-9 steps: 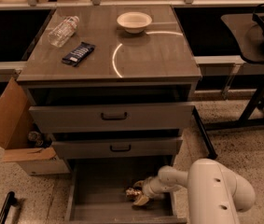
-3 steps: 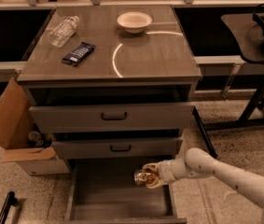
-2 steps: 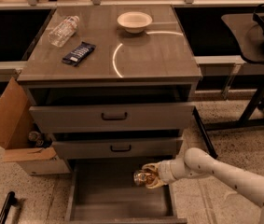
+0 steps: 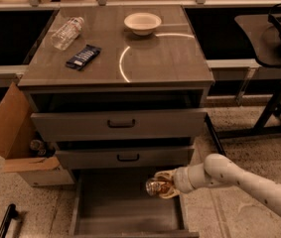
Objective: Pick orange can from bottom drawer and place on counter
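Note:
The orange can (image 4: 155, 186) is held on its side in my gripper (image 4: 163, 184), silver end facing left, above the right part of the open bottom drawer (image 4: 107, 207). The gripper's pale fingers (image 4: 166, 174) close above and below the can. My white arm (image 4: 239, 182) reaches in from the lower right. The drawer floor below is bare grey metal. The counter (image 4: 155, 58) is the cabinet's glossy grey-brown top with a pale arc mark, well above the can.
On the counter lie a clear plastic bottle (image 4: 67, 32), a dark snack packet (image 4: 83, 56) and a white bowl (image 4: 142, 23). The two upper drawers (image 4: 120, 124) stand partly open. A cardboard box (image 4: 16, 138) sits at left, a dark table frame (image 4: 276, 98) at right.
The gripper has lifted the can off the drawer floor and now holds it higher; it is still moving.

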